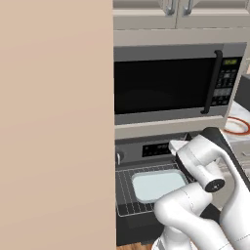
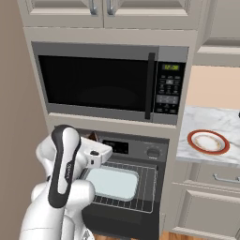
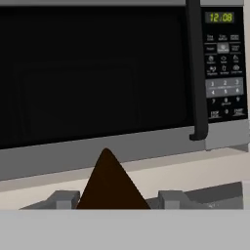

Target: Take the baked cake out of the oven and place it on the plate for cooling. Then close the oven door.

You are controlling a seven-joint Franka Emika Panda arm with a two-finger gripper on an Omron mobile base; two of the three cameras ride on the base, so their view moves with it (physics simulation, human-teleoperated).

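The baked cake (image 3: 108, 181), a dark-brown wedge, stands between my gripper's (image 3: 117, 199) two fingertips, and the gripper is shut on it. From the right base view the gripper (image 2: 93, 140) holds the cake (image 2: 92, 136) just in front of the oven's (image 2: 140, 149) control panel, above the pulled-out wire rack (image 2: 146, 188). The oven door (image 2: 112, 218) hangs open below, mostly hidden by my arm. The red-rimmed white plate (image 2: 208, 141) sits on the marble counter to the right, apart from the gripper, and appears at the right edge of the left base view (image 1: 238, 125).
A pale rectangular tray (image 2: 112, 182) lies on the rack (image 1: 128, 196). The black-windowed microwave (image 2: 103, 82) sits directly above the oven and close in front of the hand (image 3: 97, 73). A tall beige panel (image 1: 56, 122) walls the left side. Drawers (image 2: 220, 178) are under the counter.
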